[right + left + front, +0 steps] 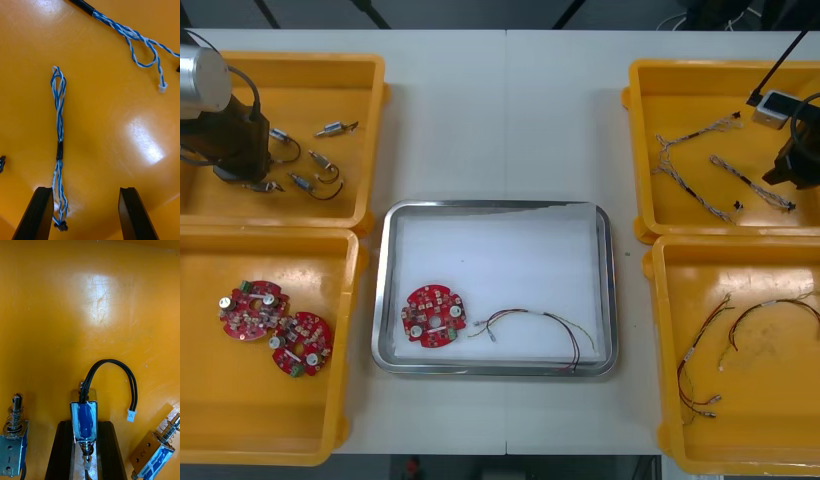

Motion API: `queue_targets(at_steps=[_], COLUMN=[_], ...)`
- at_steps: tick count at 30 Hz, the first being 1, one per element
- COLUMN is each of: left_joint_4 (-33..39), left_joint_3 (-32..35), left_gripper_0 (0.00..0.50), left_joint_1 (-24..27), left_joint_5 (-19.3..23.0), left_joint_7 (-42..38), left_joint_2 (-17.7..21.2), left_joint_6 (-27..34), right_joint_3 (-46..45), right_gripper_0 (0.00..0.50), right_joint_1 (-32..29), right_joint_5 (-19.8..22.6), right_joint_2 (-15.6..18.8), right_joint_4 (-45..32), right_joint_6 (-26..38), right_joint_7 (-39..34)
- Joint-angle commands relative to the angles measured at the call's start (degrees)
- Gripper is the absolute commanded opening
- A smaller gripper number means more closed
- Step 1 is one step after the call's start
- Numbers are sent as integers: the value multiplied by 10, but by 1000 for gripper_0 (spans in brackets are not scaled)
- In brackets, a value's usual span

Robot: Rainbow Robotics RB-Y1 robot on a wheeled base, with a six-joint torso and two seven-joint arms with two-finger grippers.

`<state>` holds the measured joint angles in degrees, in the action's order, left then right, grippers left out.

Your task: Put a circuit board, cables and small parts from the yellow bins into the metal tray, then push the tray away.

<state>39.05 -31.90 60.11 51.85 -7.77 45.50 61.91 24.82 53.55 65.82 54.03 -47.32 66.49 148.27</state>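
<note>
Small metal part [84,410] sits clamped in the left pincer [85,427]; right pincer [85,191] gapes wide over twisted cable [59,148].

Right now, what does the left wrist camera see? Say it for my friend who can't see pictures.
The left gripper is shut on a small metal part wrapped in blue, with a looping black cable ending in a white plug. Two more small metal parts lie beside it in the yellow bin.

The metal tray's [500,250] far half is left bare; its near half is occupied by a circuit board [435,315] and a red and yellow cable [545,328]. Between the parted fingers of the right gripper [85,191], a blue and white cable [59,150] is laid beside one finger.
</note>
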Motion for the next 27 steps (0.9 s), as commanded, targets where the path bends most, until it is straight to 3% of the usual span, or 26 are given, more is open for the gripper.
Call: queue_targets(at_steps=[1, 11, 22, 27], left_joint_4=[41, 169, 332, 395], left_joint_3=[-4, -5, -5, -5], left_gripper_0=[0, 0, 0, 0], left_joint_1=[-8, -8, -8, -9], left_joint_5=[-4, 14, 115, 128], left_joint_7=[32, 132, 249, 277], left_joint_2=[20, 94, 187, 203], left_joint_6=[24, 146, 257, 291], right_joint_3=[0, 7, 41, 50], right_gripper_0=[500, 500, 500, 500], right_joint_1=[25, 25, 25, 25], right_joint_5=[8, 7, 19, 19], right_joint_2=[-22, -49, -49, -49], right_joint_4=[28, 58, 60, 60], right_joint_6=[-22, -51, -62, -62], right_joint_7=[-4, -5, -14, -19])
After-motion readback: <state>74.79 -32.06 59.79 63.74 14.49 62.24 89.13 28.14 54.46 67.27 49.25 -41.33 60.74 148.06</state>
